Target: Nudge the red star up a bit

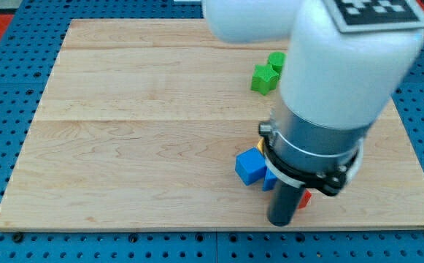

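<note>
The red star [304, 197] shows only as a small red sliver at the right of my rod, near the view's bottom; most of it is hidden behind the arm. My tip [280, 222] rests on the board just left of and below that red piece, touching or nearly touching it. A blue cube [250, 166] lies just up-left of the tip, with a second blue block [270, 179] partly hidden behind the rod. A yellow block [264, 145] peeks out above the blue cube.
A green star-like block [264, 78] and a green round block [276, 61] sit together near the view's top, right of centre. The arm's white body covers the board's right part. The wooden board [124, 131] lies on a blue pegboard.
</note>
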Tool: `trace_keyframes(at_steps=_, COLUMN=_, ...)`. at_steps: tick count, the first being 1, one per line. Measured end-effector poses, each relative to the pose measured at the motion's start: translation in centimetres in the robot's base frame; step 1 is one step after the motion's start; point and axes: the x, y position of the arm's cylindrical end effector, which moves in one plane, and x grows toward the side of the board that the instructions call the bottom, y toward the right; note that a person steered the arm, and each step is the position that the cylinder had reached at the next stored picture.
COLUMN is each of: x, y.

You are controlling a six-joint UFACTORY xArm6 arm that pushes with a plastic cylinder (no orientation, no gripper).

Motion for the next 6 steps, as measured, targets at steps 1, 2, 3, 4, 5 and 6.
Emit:
trace_keyframes(at_steps=1, x=-1.4, y=1.1)
trace_keyframes(at_steps=2, x=0.8, y=6.0)
trace_keyframes(at_steps=3, x=1.3, y=6.4)
trace_keyframes(at_steps=4, x=1.3, y=7.6)
trace_keyframes(at_steps=5, x=1.2, y=7.2)
trace_keyframes(at_steps=6, x=0.7, y=5.4)
